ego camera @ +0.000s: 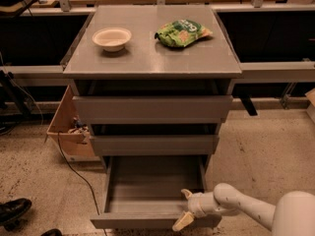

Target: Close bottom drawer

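Observation:
The bottom drawer (147, 186) of the grey cabinet stands pulled far out, its smooth grey floor bare and its slim front panel (138, 222) at the bottom of the view. My gripper (183, 209) is at the drawer's front right corner, one cream finger (186, 193) inside the drawer and the other (181, 222) outside in front of the panel, so the open fingers straddle the front panel. The white arm (246, 208) reaches in from the lower right.
The middle drawer (153, 144) and top drawer (152, 109) are partly open. On the cabinet top sit a white bowl (112, 37) and a green snack bag (182, 32). A cardboard box (69, 132) and a cable (74, 168) lie left. A black shoe (14, 210) is at lower left.

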Tool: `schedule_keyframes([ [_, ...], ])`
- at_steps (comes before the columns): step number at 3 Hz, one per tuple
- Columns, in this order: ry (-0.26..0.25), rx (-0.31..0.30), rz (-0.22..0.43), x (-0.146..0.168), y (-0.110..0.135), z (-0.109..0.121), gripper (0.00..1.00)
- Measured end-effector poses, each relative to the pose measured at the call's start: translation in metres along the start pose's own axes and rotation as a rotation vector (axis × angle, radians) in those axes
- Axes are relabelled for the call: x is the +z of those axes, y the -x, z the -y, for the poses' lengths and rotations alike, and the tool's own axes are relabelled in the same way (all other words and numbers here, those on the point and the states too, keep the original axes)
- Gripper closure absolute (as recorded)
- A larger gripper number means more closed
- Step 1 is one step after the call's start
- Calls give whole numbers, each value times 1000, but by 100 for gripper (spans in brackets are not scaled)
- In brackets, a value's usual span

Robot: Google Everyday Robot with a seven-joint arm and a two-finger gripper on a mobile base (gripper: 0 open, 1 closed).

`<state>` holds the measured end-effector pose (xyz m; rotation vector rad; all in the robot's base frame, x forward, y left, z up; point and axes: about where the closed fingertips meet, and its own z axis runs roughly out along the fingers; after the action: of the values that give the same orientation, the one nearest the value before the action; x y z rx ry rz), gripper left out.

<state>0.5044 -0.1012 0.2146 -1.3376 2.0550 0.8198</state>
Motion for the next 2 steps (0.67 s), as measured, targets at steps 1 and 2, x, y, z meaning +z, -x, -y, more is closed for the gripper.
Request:
schedule_keyframes([
  [1, -32, -25, 38, 5, 2, 14, 0],
  [2, -49, -54, 51, 15, -2, 25, 0],
])
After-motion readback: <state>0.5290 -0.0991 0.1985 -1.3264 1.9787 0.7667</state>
